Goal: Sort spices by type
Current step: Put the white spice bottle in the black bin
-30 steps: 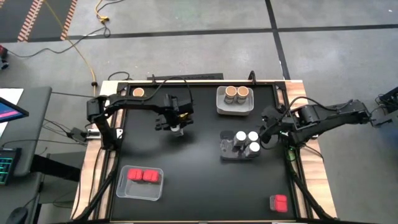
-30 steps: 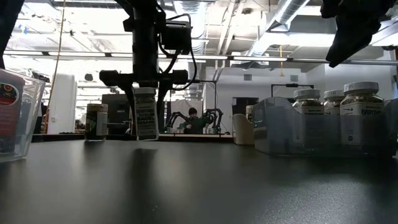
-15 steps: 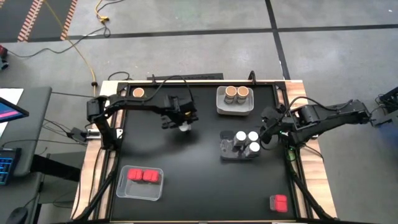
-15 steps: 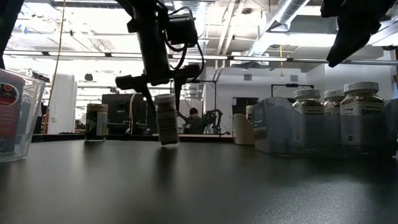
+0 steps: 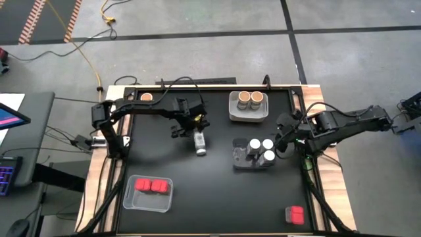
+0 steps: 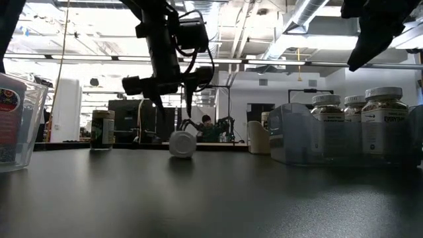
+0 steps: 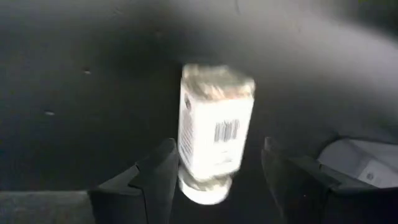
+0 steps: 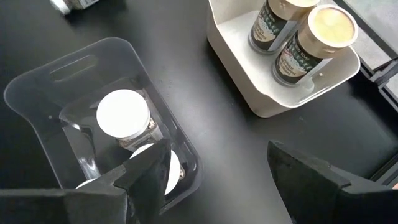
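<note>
While the clear tray point(image 5: 252, 158) is holding three white-lidded jars point(image 5: 260, 149), the jar point(image 5: 199, 142) earlier held upright is now lying toppled, apparently free, at six o'clock from the open left gripper point(image 5: 188, 125).

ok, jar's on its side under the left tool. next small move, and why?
Probably lower the left tool and regrasp the white-lidded jar. It lies tipped over on the table, apart from the open tool above it, short of the clear tray holding the three other white-lidded jars. The right tool waits over that tray.
</note>
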